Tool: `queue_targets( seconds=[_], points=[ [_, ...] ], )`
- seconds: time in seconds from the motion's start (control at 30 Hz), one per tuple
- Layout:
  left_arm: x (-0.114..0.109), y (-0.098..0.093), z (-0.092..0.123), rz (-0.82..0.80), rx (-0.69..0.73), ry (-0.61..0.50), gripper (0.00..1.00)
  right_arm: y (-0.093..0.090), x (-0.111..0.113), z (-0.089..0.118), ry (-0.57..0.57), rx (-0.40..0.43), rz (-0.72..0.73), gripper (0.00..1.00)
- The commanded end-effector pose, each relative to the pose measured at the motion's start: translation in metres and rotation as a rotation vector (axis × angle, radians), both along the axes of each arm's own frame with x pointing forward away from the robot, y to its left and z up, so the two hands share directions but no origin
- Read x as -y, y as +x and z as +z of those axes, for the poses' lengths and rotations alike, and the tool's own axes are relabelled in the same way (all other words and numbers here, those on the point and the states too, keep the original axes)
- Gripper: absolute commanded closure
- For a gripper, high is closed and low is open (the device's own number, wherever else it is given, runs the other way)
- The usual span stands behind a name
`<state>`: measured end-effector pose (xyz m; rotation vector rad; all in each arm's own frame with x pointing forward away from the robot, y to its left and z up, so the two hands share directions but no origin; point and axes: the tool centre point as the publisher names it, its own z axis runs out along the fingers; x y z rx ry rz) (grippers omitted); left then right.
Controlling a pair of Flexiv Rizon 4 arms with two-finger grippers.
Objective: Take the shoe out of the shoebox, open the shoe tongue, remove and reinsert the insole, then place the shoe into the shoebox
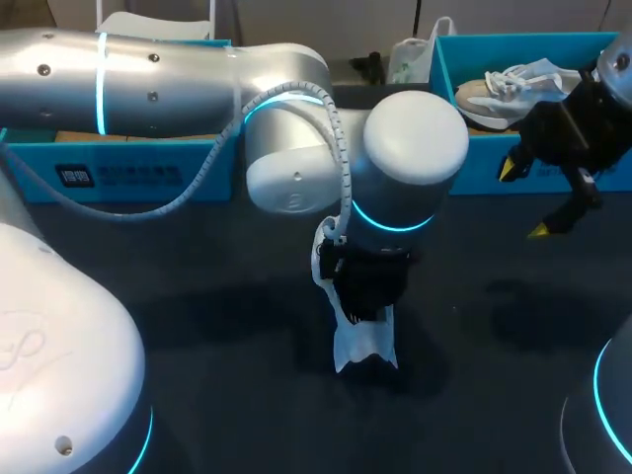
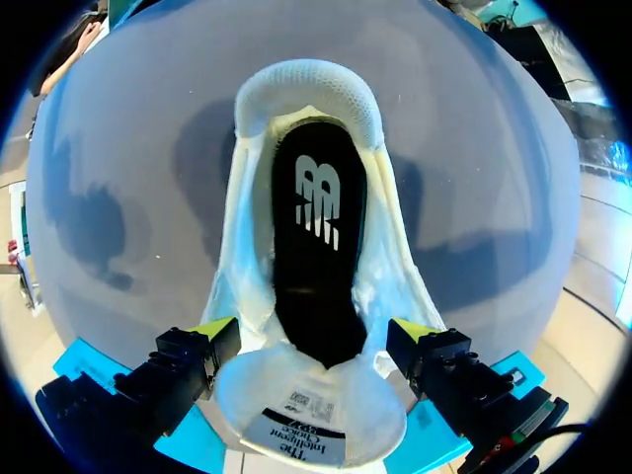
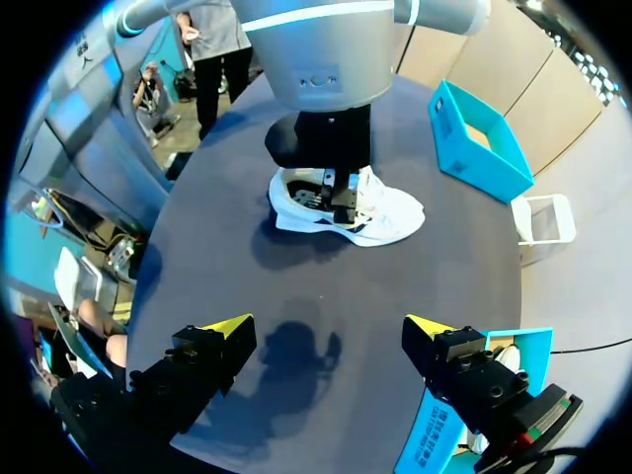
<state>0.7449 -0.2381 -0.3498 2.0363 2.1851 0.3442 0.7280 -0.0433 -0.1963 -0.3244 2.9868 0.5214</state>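
A white shoe [image 1: 363, 341] lies on the dark table at the middle, heel toward the near edge. My left gripper [image 1: 367, 291] hangs straight down over it. In the left wrist view its yellow-tipped fingers [image 2: 212, 329] stand open on either side of the pulled-back tongue [image 2: 311, 400]. Ahead of them the black insole [image 2: 318, 227] with a white logo lies inside the shoe [image 2: 306, 84]. My right gripper [image 1: 538, 197] hovers open and empty at the right, in front of the blue shoebox [image 1: 474, 148]. The right wrist view shows the shoe [image 3: 390, 212] far ahead of that gripper [image 3: 328, 326].
A second white shoe [image 1: 504, 89] sits inside the blue shoebox at the back right. Another blue box [image 1: 118, 173] stands along the back left, behind my left arm. A white bag [image 1: 410, 59] rests between the two boxes.
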Motion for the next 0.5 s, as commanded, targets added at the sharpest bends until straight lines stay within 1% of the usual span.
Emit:
queue_targets(
  seconds=[0.03,0.13,0.27,0.37,0.5],
  points=[
    [-0.005,0.001,0.014,-0.013,0.002,-0.004,0.00,0.001,-0.001,-0.001,-0.003,0.000,-0.001,0.00],
    [-0.003,0.006,0.024,-0.016,-0.003,-0.015,0.00,0.001,-0.001,-0.001,-0.003,0.000,-0.001,0.00],
    [-0.002,0.011,0.044,-0.040,-0.002,-0.044,0.00,0.001,-0.001,-0.001,-0.003,0.000,-0.001,0.00],
    [-0.001,0.018,0.053,-0.036,0.006,-0.056,0.00,0.001,-0.001,-0.001,-0.003,0.000,-0.001,0.00],
    [-0.004,0.035,0.060,-0.025,0.024,-0.062,0.00,0.001,-0.001,-0.001,-0.003,0.000,-0.001,0.00]
  ],
)
